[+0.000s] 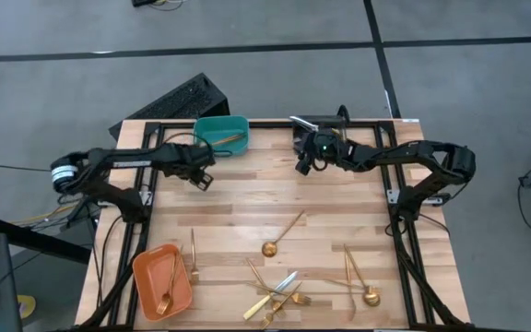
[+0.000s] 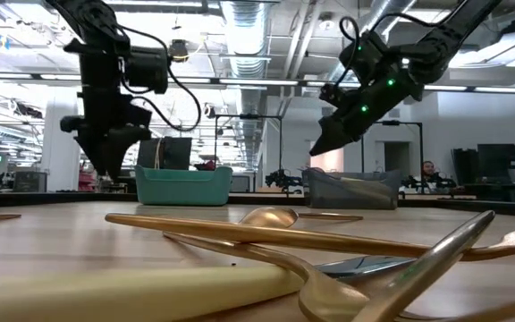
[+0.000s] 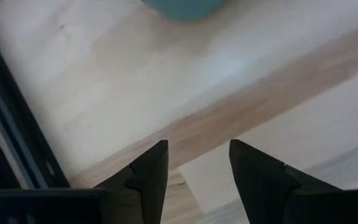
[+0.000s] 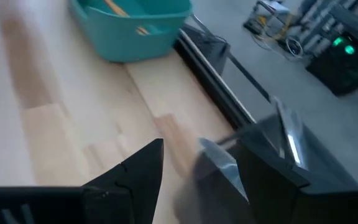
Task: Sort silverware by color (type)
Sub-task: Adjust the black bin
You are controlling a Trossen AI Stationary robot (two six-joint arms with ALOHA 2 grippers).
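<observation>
I have the left gripper hovering above the wooden tabletop near its far left corner, just in front of the teal plastic bin; its two dark fingers stand apart with bare wood between them, holding nothing. My right gripper hangs over the tabletop beside the grey plastic bin, fingers spread and empty.

The gold-coloured silverware is mostly loose along the near edge: a tangle of forks and a silvery-bladed knife near the middle, a long-handled gold spoon lying diagonally just behind it, and more pieces toward the near right corner. One gold piece lies in the teal bin, and another lies in the orange plastic bin at the near left corner.
</observation>
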